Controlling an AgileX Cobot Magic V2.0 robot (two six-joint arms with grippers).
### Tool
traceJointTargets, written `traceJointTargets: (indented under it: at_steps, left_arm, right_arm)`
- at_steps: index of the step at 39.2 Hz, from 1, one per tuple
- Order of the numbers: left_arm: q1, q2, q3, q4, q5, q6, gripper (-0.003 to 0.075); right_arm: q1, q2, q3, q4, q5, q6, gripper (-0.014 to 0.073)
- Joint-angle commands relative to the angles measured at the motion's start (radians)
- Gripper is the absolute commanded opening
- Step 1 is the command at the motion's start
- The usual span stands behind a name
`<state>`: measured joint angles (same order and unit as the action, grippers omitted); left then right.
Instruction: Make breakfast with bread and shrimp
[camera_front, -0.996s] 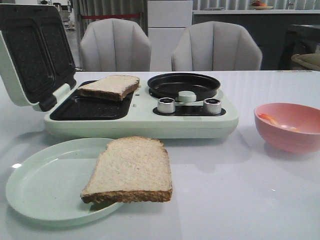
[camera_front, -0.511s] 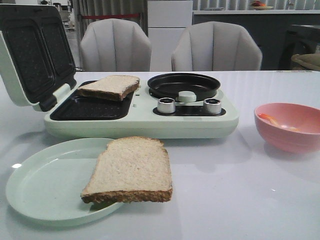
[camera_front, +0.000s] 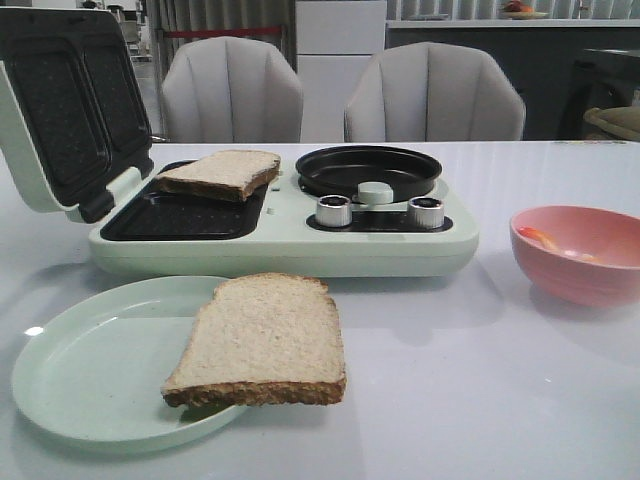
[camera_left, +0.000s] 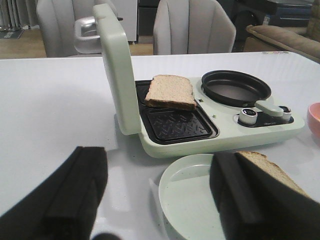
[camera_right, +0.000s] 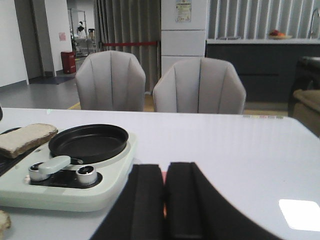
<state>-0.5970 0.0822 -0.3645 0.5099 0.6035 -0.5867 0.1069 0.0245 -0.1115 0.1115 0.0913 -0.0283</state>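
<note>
One bread slice (camera_front: 262, 340) lies on the pale green plate (camera_front: 90, 370), overhanging its near right rim. The other bread slice (camera_front: 222, 172) rests tilted on the back of the open sandwich maker's black grill tray (camera_front: 180, 215). Shrimp (camera_front: 545, 240) show as an orange piece inside the pink bowl (camera_front: 590, 285) at the right. Neither gripper shows in the front view. My left gripper (camera_left: 157, 200) is open and empty, short of the plate. My right gripper (camera_right: 164, 200) is slightly open, with a sliver of pink showing in the slit between its fingers.
The pale green sandwich maker (camera_front: 300, 245) stands mid-table with its lid (camera_front: 60, 110) raised at the left, a black round pan (camera_front: 368, 170) and two silver knobs (camera_front: 333, 211) on its right half. Two grey chairs (camera_front: 232, 95) stand behind the table.
</note>
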Motion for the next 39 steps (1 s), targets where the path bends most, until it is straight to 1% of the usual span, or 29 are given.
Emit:
traceJointTargets:
  at_steps: [1, 5, 12, 17, 19, 25, 27, 29, 35, 39]
  left_arm:
    - [-0.006, 0.010, -0.026, 0.024, -0.079, -0.001, 0.0511]
    - [-0.006, 0.010, -0.026, 0.025, -0.081, -0.001, 0.0511]
    - [-0.006, 0.010, -0.026, 0.025, -0.130, -0.001, 0.0511]
    - [-0.006, 0.010, -0.026, 0.025, -0.132, -0.001, 0.0511]
    - [-0.006, 0.010, -0.026, 0.025, -0.132, -0.001, 0.0511]
    - [-0.006, 0.010, -0.026, 0.025, -0.132, -0.001, 0.0511]
    - [-0.006, 0.010, -0.026, 0.025, -0.132, -0.001, 0.0511]
    - [-0.006, 0.010, -0.026, 0.025, -0.132, -0.001, 0.0511]
    - [-0.006, 0.010, -0.026, 0.025, -0.132, -0.001, 0.0511]
    - [-0.006, 0.010, -0.026, 0.025, -0.132, -0.001, 0.0511]
  right_arm:
    - [-0.003, 0.097, -0.136, 0.034, 0.062, -0.001, 0.0164]
    - [-0.003, 0.175, -0.183, 0.033, 0.152, -0.001, 0.0164]
    - [-0.003, 0.233, -0.184, 0.034, 0.155, -0.001, 0.0164]
    - [-0.003, 0.261, -0.189, 0.060, 0.162, -0.001, 0.0176]
    - [-0.003, 0.283, -0.200, 0.088, 0.181, -0.001, 0.0216]
    - [-0.002, 0.418, -0.277, 0.169, 0.286, -0.001, 0.0463]
    - [0.001, 0.480, -0.317, 0.209, 0.318, -0.001, 0.0514]
    - [0.009, 0.537, -0.352, 0.251, 0.338, -0.001, 0.0533]
    - [0.048, 0.750, -0.462, 0.406, 0.405, -0.003, 0.0533]
    - [0.078, 0.911, -0.536, 0.514, 0.481, -0.047, 0.0531]
